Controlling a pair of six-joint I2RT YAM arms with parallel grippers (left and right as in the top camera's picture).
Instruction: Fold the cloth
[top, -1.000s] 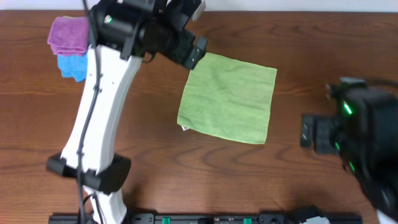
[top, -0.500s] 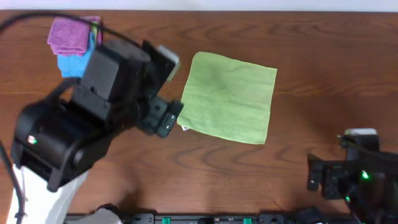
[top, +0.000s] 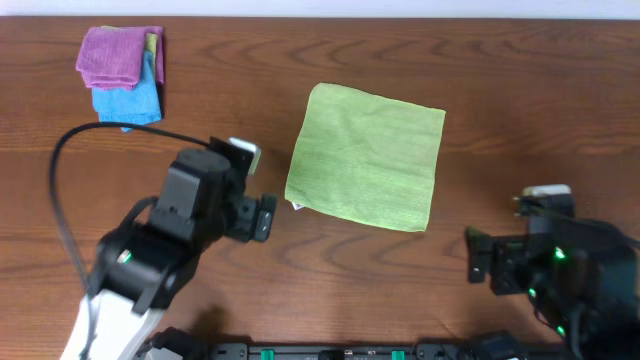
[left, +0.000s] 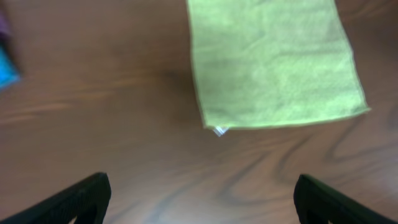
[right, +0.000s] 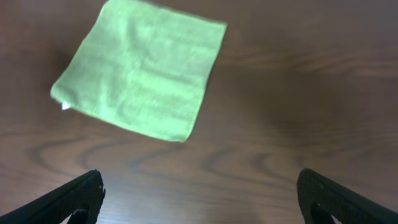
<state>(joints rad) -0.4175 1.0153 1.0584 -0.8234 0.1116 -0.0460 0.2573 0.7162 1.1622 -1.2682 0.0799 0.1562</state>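
My left end effector (left: 200, 198) hangs above the bench (top: 520, 90), jaws spread wide and holding nothing. The cloth (top: 365, 157) lies flat ahead of it and slightly right, with its white tag (left: 219, 130) at the nearest corner. My right end effector (right: 200, 198) is just as wide and empty. The cloth lies ahead and to its left, well apart.

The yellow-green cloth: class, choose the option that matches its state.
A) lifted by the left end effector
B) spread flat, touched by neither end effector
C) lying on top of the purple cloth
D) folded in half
B: the cloth lies spread flat on the table, and the left end effector and right end effector are both open and apart from it.
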